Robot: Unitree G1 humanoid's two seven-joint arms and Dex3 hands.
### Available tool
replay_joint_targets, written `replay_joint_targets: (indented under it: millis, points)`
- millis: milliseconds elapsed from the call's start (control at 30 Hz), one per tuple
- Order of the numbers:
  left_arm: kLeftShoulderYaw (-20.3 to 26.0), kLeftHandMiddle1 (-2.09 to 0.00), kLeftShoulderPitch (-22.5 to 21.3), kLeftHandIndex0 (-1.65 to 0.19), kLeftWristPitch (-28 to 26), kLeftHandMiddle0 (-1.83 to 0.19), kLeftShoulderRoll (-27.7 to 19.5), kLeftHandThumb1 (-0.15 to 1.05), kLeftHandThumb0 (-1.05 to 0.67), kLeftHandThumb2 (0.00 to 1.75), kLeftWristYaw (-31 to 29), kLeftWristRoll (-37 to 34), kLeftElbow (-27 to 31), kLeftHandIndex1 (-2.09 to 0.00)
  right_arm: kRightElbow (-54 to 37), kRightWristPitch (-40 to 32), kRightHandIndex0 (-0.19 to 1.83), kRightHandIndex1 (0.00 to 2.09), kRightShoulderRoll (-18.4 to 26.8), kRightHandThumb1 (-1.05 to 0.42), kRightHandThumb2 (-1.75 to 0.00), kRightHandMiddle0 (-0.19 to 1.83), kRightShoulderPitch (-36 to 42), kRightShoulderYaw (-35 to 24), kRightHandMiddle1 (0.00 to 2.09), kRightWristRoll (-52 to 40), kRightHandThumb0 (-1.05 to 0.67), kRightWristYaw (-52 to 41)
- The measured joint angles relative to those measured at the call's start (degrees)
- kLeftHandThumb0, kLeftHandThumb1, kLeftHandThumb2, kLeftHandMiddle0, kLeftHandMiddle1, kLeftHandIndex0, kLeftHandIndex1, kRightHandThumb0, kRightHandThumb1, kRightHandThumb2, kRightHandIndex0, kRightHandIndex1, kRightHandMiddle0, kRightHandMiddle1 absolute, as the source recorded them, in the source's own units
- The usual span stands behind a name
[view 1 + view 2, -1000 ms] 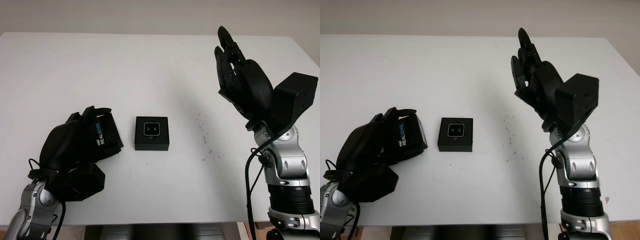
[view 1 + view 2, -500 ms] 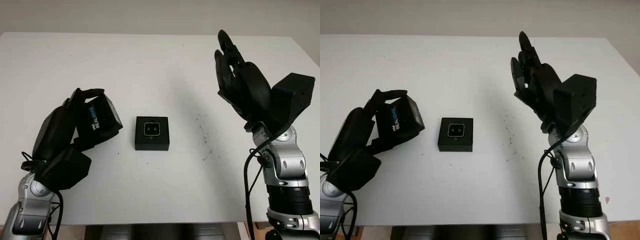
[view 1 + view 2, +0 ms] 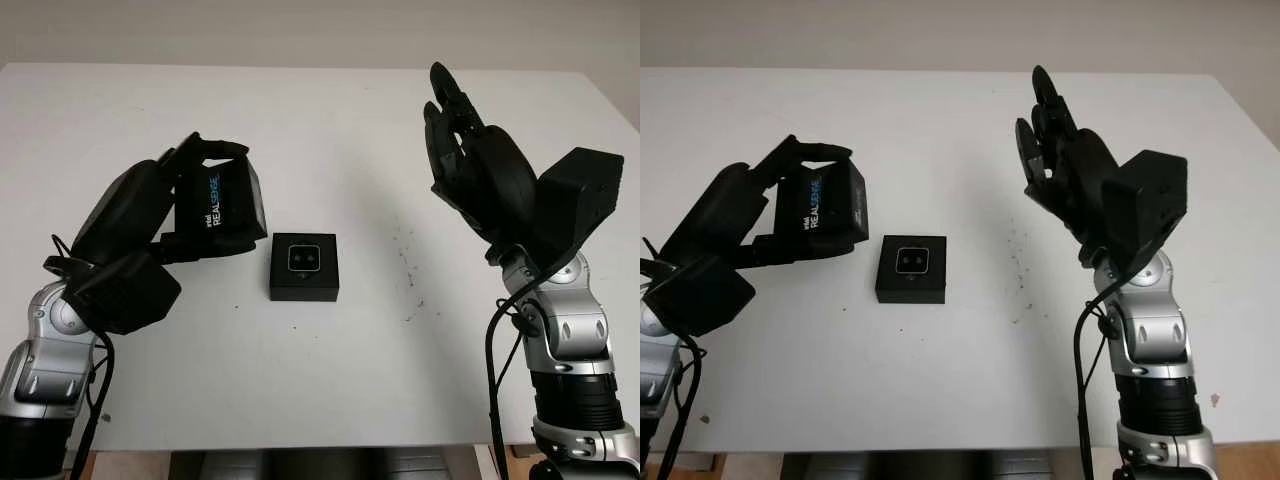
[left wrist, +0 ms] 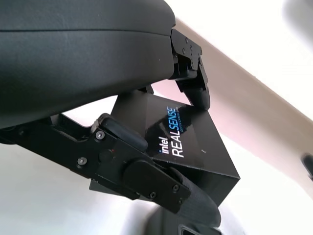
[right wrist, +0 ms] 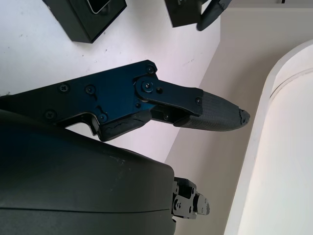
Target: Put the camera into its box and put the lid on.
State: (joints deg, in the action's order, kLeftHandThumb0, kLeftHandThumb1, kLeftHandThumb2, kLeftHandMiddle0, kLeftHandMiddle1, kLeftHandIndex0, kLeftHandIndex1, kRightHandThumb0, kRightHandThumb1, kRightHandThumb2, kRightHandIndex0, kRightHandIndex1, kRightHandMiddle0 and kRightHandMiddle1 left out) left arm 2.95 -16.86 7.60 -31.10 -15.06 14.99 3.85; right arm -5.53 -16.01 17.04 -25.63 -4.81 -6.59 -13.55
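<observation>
Above the table (image 3: pixel 320 400), left robot hand (image 3: pixel 185 205) clasps the lid (image 3: pixel 222 203); right robot hand (image 3: pixel 465 150) hovers open.

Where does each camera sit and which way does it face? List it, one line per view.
Left and right eye views: on the head, looking down at the white table; both arms rise from the bottom edge.
Left wrist view: at the left hand, whose fingers grip the RealSense lid.
Right wrist view: at the raised, open right hand, looking down past it.
Shared: the open box with the camera, and the lid.
</observation>
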Motion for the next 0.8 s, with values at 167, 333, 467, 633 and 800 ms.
replay_joint_targets:
  millis: [167,333,467,633,800]
  points:
    - [-2.04,-1.55,-1.60,-0.28,-0.11,-0.23,0.89,1.05,-0.24,0.09,-2.50,-2.11,-1.01,-1.09,0.00,0.38,-0.16,0.05,-0.52,-1.05,-0.64,-0.16,0.18,0.18,0.05,0.91,-0.72,0.31]
    - [-2.93,-1.53,-1.69,-0.22,-0.11,-0.18,2.26,1.05,-0.21,0.12,-3.00,-2.65,-1.37,-1.13,-0.37,-1.75,-0.18,0.04,-1.11,-1.05,-0.63,-0.18,0.34,0.37,0.04,0.87,-0.73,0.71]
    - [-3.26,-1.52,-1.68,-0.17,-1.58,-0.15,2.87,1.05,-0.23,0.15,-3.60,-2.84,-1.32,-1.16,-1.21,-2.02,-0.18,0.04,-1.11,-1.05,-0.65,-0.18,0.35,0.59,0.05,1.44,-0.73,0.89]
    - [-3.95,-1.57,-1.24,-0.11,-2.38,-0.09,3.97,1.05,-0.24,0.16,-3.92,-3.40,-1.32,-1.22,-1.23,-1.93,-0.18,0.05,-1.55,-1.05,-0.63,-0.16,0.35,1.05,0.05,1.51,-0.73,1.24]
    - [-4.43,-1.59,-0.45,-0.04,-3.68,-0.03,5.29,1.05,-0.23,0.18,-4.51,-4.81,-1.32,-1.30,-1.22,-1.62,-0.16,0.06,-2.15,-1.05,-0.64,-0.16,0.35,1.17,0.06,1.63,-0.72,1.95]
